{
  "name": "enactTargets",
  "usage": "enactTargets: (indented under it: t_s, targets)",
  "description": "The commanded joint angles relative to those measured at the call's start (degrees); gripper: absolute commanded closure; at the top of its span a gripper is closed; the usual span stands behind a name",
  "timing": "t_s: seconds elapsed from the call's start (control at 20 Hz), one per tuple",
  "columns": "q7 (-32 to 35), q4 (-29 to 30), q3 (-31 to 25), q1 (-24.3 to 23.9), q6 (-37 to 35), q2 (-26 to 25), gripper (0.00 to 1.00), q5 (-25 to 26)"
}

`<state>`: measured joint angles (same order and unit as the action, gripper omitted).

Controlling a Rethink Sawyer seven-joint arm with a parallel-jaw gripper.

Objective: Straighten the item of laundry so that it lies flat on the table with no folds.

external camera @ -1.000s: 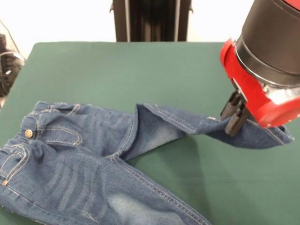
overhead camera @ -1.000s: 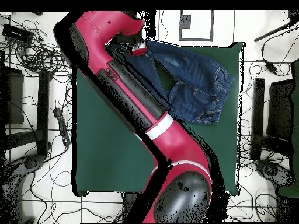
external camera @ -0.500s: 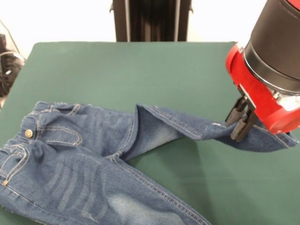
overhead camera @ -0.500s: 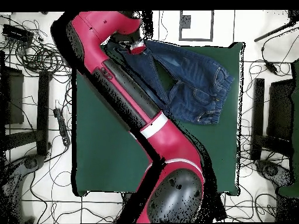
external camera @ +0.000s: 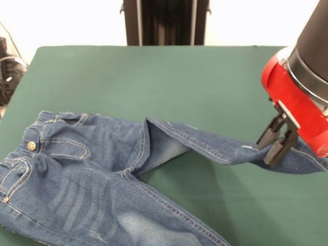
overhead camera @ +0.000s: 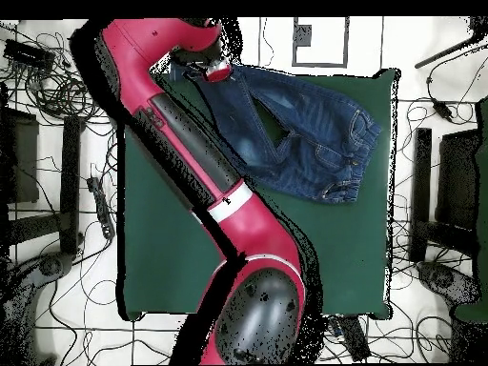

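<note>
The gripper (external camera: pixel 279 145), fingers closed on a jeans (external camera: pixel 92 169) leg near the cuff, is drawing it further rightward than before across the table (external camera: pixel 154 77), straightening it.

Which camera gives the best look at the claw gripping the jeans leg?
The front view. There the claw shows close up, its black fingers shut on a leg of the jeans near the cuff. In the overhead view the claw is tiny, mostly hidden under the red arm, so the grip is unreadable.
</note>
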<state>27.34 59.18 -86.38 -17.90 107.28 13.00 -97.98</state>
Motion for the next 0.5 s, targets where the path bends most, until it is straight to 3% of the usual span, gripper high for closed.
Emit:
enactTargets:
  t_s: [0.05, 0.5]
  targets:
    - [-27.7, -6.9, 1.7, 3.3, -2.5, -1.3, 1.0, 0.3]
    - [-34.8, -9.0, 1.7, 4.6, -5.6, -2.4, 1.0, 3.2]
